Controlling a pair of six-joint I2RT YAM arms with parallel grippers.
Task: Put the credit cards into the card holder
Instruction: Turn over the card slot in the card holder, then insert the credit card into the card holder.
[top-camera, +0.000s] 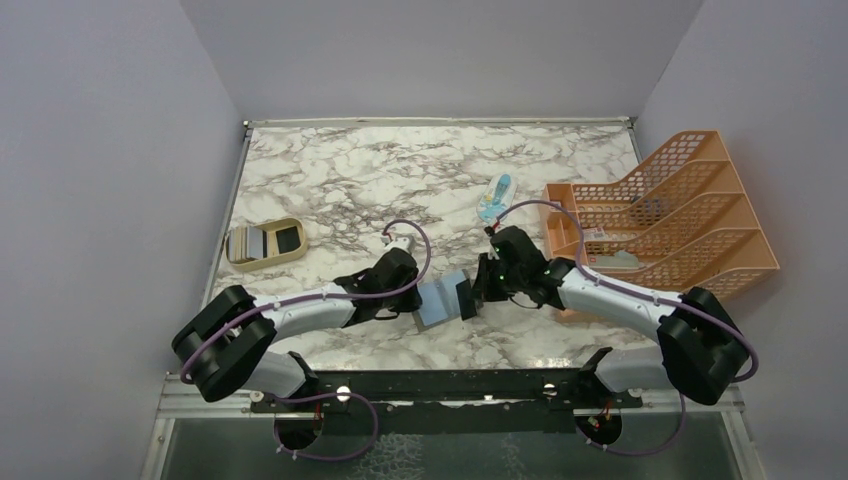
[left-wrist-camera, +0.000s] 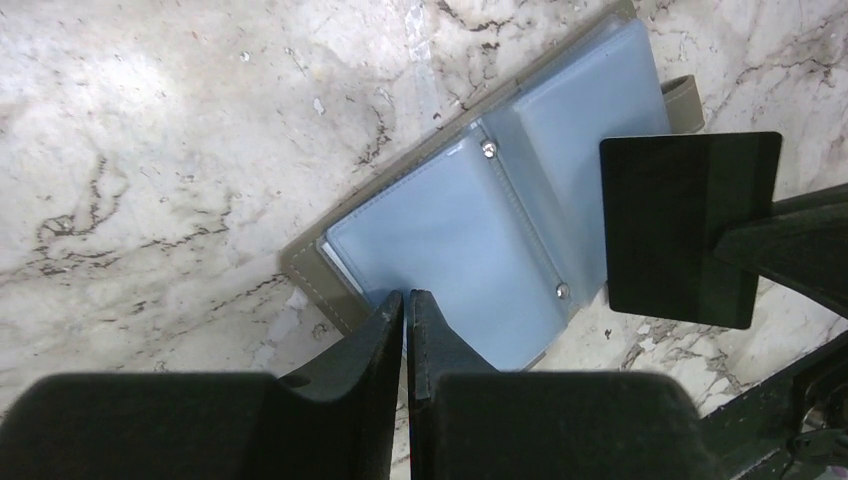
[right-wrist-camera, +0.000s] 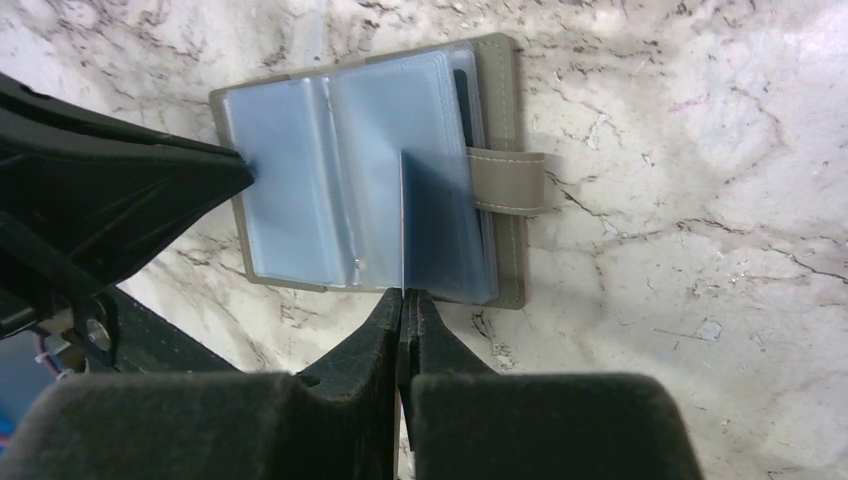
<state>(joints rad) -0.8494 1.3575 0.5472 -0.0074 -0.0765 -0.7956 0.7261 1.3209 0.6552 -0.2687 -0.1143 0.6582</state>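
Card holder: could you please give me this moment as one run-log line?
left gripper pinching card holder pocket edge | right gripper holding credit card over open holder | card not yet inserted

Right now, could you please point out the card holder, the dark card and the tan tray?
card holder (left-wrist-camera: 450, 260), left wrist view, on a blue inner page.
dark card (left-wrist-camera: 660, 220), left wrist view, on the middle of its face.
tan tray (top-camera: 268, 263), top view, on its near rim.

The left arm and right arm have white link covers, black joint housings and black tapered fingers. Purple cables loop alongside each.
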